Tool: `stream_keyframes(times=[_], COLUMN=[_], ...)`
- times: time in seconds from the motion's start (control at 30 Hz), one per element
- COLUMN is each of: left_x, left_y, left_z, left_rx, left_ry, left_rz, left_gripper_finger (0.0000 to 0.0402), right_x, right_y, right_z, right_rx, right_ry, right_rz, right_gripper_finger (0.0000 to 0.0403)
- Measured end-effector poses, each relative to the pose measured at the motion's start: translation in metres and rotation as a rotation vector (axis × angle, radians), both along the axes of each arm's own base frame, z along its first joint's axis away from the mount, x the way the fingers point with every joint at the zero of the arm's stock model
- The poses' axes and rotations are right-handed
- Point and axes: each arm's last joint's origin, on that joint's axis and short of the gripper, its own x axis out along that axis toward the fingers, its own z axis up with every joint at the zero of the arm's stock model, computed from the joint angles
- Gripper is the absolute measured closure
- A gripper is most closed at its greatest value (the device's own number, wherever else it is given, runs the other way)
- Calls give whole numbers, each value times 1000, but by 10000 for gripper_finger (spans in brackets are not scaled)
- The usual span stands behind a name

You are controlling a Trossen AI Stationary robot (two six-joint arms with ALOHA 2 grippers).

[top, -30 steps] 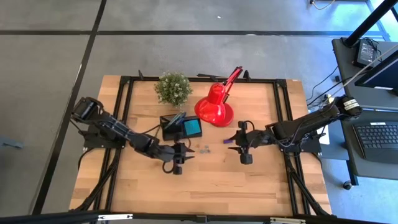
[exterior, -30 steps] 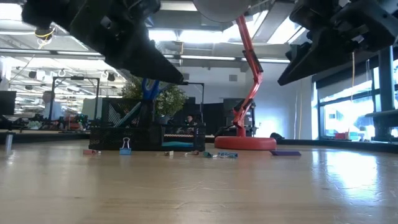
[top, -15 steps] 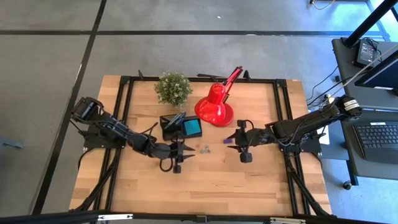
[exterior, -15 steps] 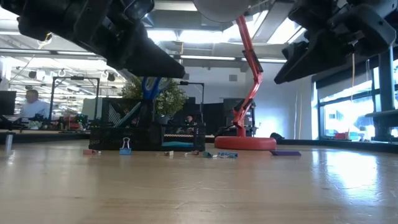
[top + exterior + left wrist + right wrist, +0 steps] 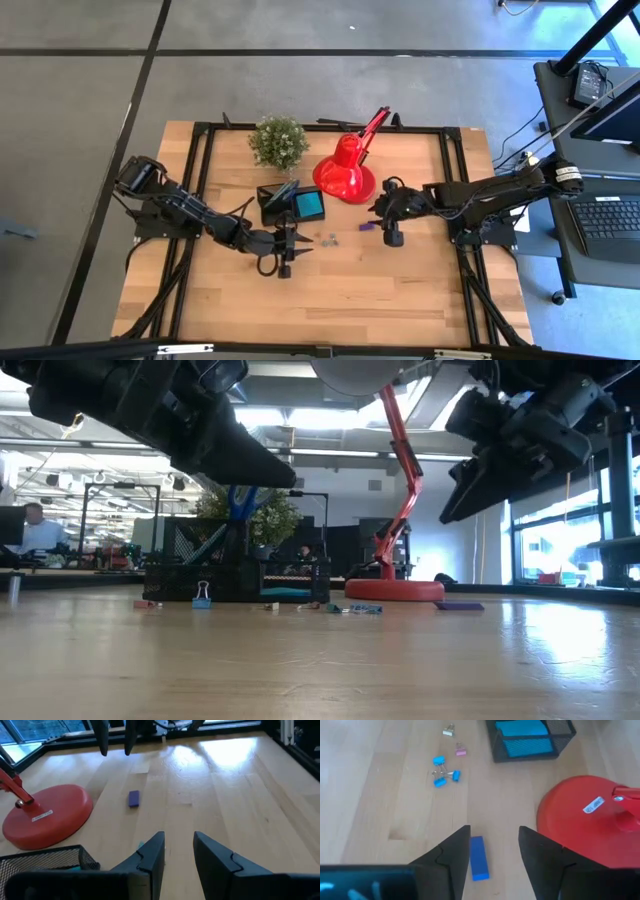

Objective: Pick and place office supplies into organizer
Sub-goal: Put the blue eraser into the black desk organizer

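The black organizer (image 5: 290,203) stands left of the red lamp and holds a blue sticky-note pad (image 5: 308,205) and blue-handled scissors (image 5: 240,502). Small clips (image 5: 328,238) and a tiny purple piece (image 5: 366,226) lie loose on the wood. My left gripper (image 5: 297,246) hovers open just near of the organizer, pointing at the clips (image 5: 141,843). My right gripper (image 5: 377,212) hovers open beside the lamp base. In its wrist view the purple piece (image 5: 478,857) lies below, between the open fingers of my right gripper (image 5: 495,832). Neither gripper touches anything.
The red desk lamp (image 5: 345,175) stands close to my right gripper on its far side, its base (image 5: 590,815) beside the purple piece. A potted plant (image 5: 278,142) is at the back. Black frame rails (image 5: 200,160) border the table. Bare wood lies toward the near edge.
My right gripper has swung toward the table's far edge, closer to the lamp base and over the purple piece, staying open. My left gripper has tipped a little in place.
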Motion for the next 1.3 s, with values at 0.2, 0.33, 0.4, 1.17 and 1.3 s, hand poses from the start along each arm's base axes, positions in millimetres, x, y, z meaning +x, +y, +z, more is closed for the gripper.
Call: stream_keyframes(times=[0.2,0.33,0.4,1.17,1.3], left_x=[-2,-2,-2,-2,-2], left_y=[1,1,1,1,1], left_z=[-4,-5,-5,-5,-5], left_rx=[12,16,16,16,16], left_ry=[47,56,56,56,57], left_rz=[3,3,3,3,3], left_gripper_finger=[304,304,304,304,304], right_x=[7,14,17,29,30], right_y=[-7,-7,-7,-13,-13], right_z=[-17,-34,-41,-82,-82], right_rx=[15,-6,-9,66,75], right_ry=[84,149,168,302,291], right_rz=[14,39,44,45,31], right_gripper_finger=[232,232,232,232,245])
